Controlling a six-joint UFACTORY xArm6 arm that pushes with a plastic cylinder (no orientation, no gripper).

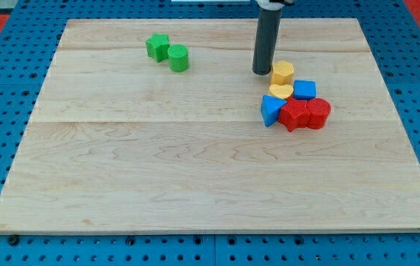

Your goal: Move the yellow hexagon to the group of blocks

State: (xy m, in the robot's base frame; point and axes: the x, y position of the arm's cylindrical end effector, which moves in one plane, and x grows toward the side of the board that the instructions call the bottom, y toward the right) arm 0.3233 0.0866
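Note:
The yellow hexagon (283,72) lies right of centre near the view's top, just above a cluster of blocks. My tip (261,71) stands right beside the hexagon's left side, touching or nearly so. The cluster below holds a yellow heart-like block (280,91), a blue cube-like block (305,90), a blue triangle (270,110), a red star-like block (293,115) and a red cylinder (318,113). The hexagon touches or nearly touches the yellow heart block.
A green star (157,46) and a green cylinder (178,58) sit together at the view's upper left. The wooden board (195,170) lies on a blue pegboard surface; its edges are near the cluster on the right.

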